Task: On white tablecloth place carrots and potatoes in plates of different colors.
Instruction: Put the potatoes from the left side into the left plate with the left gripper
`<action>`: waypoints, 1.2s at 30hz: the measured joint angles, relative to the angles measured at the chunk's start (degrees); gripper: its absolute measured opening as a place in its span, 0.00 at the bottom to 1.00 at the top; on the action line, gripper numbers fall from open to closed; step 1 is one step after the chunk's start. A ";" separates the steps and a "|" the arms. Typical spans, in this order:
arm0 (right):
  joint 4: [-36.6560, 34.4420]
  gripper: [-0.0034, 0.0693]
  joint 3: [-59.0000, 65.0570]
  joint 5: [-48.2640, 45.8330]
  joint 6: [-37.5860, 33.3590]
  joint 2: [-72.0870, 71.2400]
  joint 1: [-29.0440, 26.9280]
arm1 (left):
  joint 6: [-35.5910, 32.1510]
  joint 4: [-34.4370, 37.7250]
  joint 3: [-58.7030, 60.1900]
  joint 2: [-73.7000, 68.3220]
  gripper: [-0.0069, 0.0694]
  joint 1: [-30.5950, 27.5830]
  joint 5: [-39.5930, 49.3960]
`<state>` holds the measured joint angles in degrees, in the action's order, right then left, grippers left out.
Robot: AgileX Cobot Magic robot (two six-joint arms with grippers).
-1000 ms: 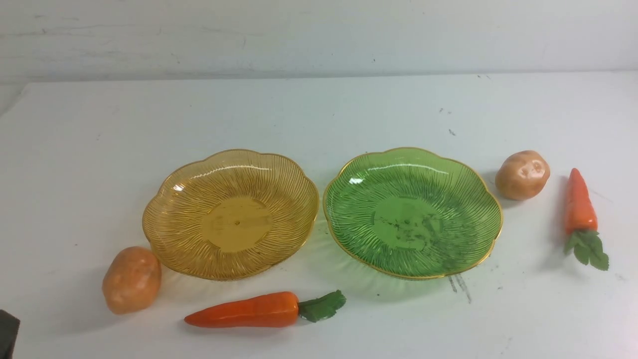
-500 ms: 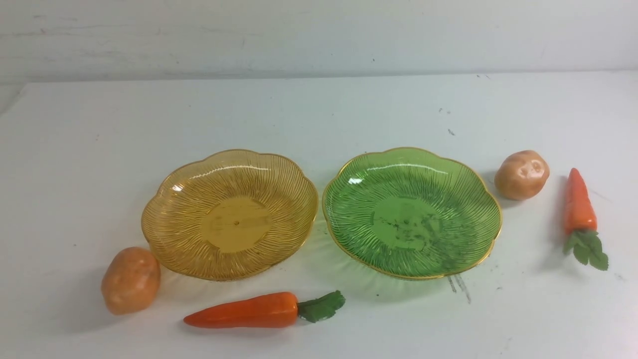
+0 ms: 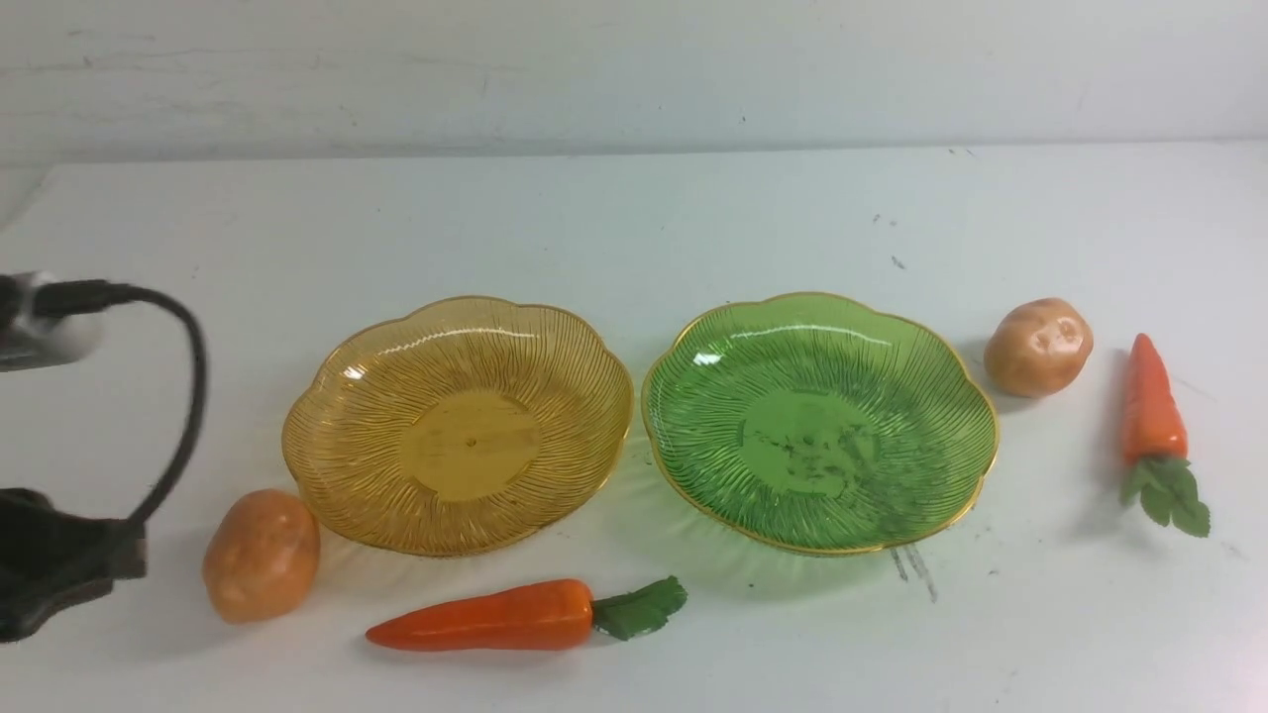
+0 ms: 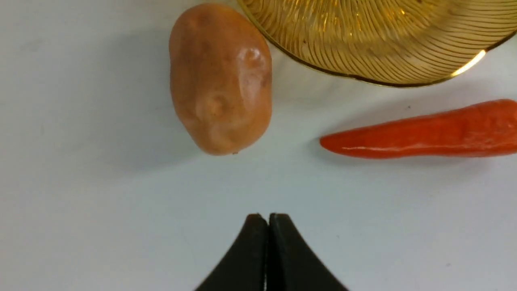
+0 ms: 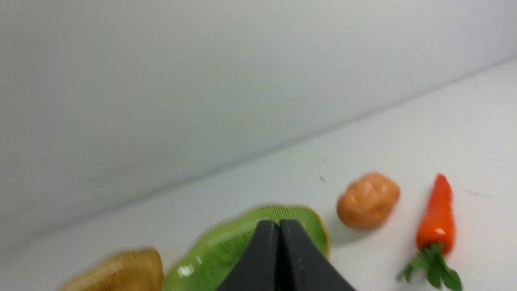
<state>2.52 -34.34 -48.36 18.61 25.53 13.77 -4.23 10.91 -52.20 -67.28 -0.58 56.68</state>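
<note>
The left arm shows at the front view's left edge; the left gripper has its black fingers pressed together, holding nothing. The right gripper is likewise closed tight, empty.

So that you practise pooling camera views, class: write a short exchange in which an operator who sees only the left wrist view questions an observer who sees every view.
Operator: I see a potato, a carrot and part of an amber plate. Is there a second plate?
Observer: Yes. The front view shows a green plate close beside the amber one, on its right.
Operator: Where are the other vegetables?
Observer: A second potato and a second carrot lie on the white tablecloth, to the right of the green plate and outside it.
</note>
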 joint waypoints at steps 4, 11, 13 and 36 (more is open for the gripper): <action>0.14 0.03 -4.51 -6.71 -4.58 7.57 2.38 | -4.20 0.21 -5.33 -10.50 0.09 0.00 0.49; -0.75 0.03 -4.83 -3.15 -5.30 8.91 2.51 | -10.52 0.03 -7.25 -18.24 0.45 0.00 -3.55; -0.80 0.03 -4.83 -2.34 -5.30 8.91 2.51 | -10.91 -0.67 -7.25 -20.77 0.72 0.00 -5.96; -0.80 0.03 -7.58 -4.21 -5.42 13.67 2.51 | 2.20 -12.25 -17.38 -25.08 0.67 2.31 1.43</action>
<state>1.72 -41.92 -52.58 13.19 39.20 16.28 -2.04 -1.34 -69.58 -92.36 1.73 58.10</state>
